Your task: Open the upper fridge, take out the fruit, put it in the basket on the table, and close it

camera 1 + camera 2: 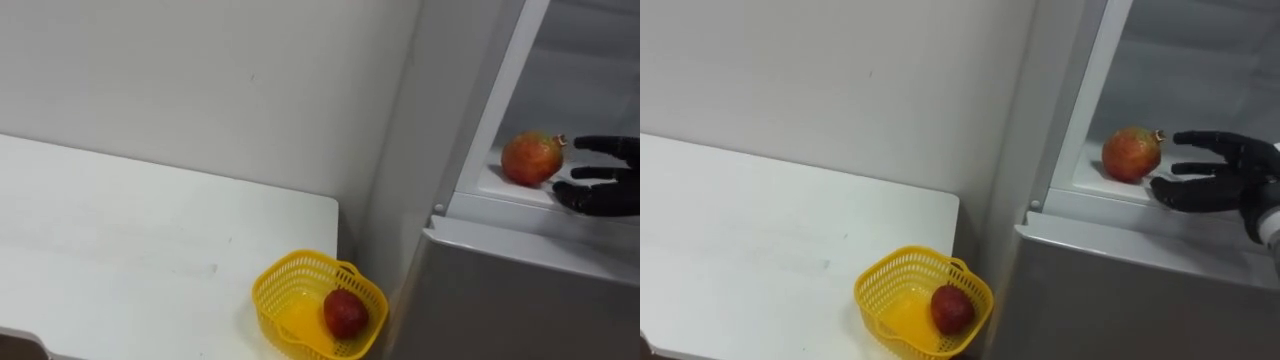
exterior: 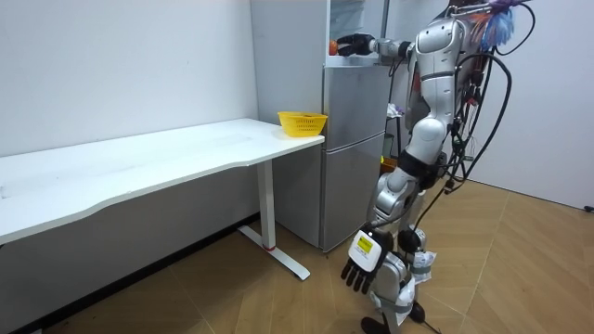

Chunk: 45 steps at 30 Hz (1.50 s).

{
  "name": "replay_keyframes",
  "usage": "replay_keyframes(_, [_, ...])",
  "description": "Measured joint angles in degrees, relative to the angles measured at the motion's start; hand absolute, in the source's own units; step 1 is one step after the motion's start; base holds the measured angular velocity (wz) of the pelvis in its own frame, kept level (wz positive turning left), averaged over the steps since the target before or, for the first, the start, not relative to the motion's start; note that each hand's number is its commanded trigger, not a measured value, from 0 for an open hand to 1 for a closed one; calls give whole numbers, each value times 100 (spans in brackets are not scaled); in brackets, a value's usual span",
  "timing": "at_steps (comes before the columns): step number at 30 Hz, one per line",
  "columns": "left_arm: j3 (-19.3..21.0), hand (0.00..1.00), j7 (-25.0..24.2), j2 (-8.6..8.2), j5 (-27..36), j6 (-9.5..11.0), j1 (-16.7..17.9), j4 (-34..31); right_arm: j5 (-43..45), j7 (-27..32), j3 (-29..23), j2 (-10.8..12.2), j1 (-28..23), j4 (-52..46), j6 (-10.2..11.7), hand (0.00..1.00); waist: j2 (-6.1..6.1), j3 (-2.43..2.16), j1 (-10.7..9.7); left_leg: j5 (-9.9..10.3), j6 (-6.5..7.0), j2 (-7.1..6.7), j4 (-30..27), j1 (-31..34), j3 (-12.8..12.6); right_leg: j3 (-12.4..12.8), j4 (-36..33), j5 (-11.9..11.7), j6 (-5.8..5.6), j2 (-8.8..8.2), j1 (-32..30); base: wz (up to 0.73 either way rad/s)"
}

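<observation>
Fruit (image 1: 1131,153) lay on the upper fridge shelf (image 1: 1085,181), just left of the right robot hand (image 1: 1218,186), which was spread open and empty (the left robot hand (image 2: 364,260) hung relaxed), so a glancing finger could roll it off the near edge.

A red-yellow pomegranate (image 1: 531,158) sits at the front edge of the fridge's (image 1: 500,300) open upper compartment. The right hand (image 1: 605,185) is just beside it, fingers spread. Left of the fridge, a yellow basket (image 1: 290,275) holding a dark red fruit (image 1: 345,312) stands on the white table (image 1: 120,240).
</observation>
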State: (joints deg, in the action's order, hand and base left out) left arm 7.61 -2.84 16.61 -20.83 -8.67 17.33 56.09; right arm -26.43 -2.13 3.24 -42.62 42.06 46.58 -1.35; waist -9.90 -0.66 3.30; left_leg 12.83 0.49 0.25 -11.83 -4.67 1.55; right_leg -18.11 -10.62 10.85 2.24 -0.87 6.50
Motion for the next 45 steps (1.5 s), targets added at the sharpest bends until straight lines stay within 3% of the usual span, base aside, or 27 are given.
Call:
replay_keyframes(9, [2, 0, -3, -5, -2, -10, 10, 26, -12, -21, 0, -8, 0, 7, -21, 0, -6, -5, 5, 0, -1, 0, 4, -3, 14, -16, 2, 0, 0, 0, 4, 0])
replay_keyframes(23, [-3, 0, -2, -7, 2, -23, -28, 20, -514, -24, 1, -10, 0, 10, -247, 0, -26, 21, 60, 0, -2, -13, 0, 3, -22, 10, 13, 8, 5, -1, -22, 0])
replay_keyframes(30, [-3, 0, -2, -5, 2, -23, -27, 11, -707, -50, 1, -10, 1, -2, -247, 0, -81, -14, 86, -2, -4, -15, -1, 8, -59, 46, 15, 12, 10, 6, -54, -2])
replay_keyframes(33, [-3, 0, -7, -5, 3, -23, -67, 11, -712, -59, 3, -10, 1, -2, -247, 0, -99, -7, 113, -3, -4, -16, -1, -1, -62, 49, 13, 12, 10, 7, -51, 0])
replay_keyframes(35, [-4, 0, -14, -4, 4, -23, -105, 11, -757, -58, 14, -10, 0, -3, -247, 0, -114, 30, 141, -3, -5, -16, -1, 4, -66, 79, 20, 12, 10, 13, -46, 0])
replay_keyframes(38, [-24, 0, -32, -2, 3, -23, -132, 11, -801, -58, 61, -9, 0, -24, -247, 0, -154, 44, 174, -3, -6, -13, 12, 10, -81, 94, 18, 17, 18, 16, -63, 0])
replay_keyframes(45, [-58, 0, -135, -4, 1, -24, -152, 14, -909, -250, 253, 1, 0, -555, -296, 0, -180, 28, 242, -3, -6, -9, 14, 44, -83, 88, 10, 19, 20, 21, -100, 0])
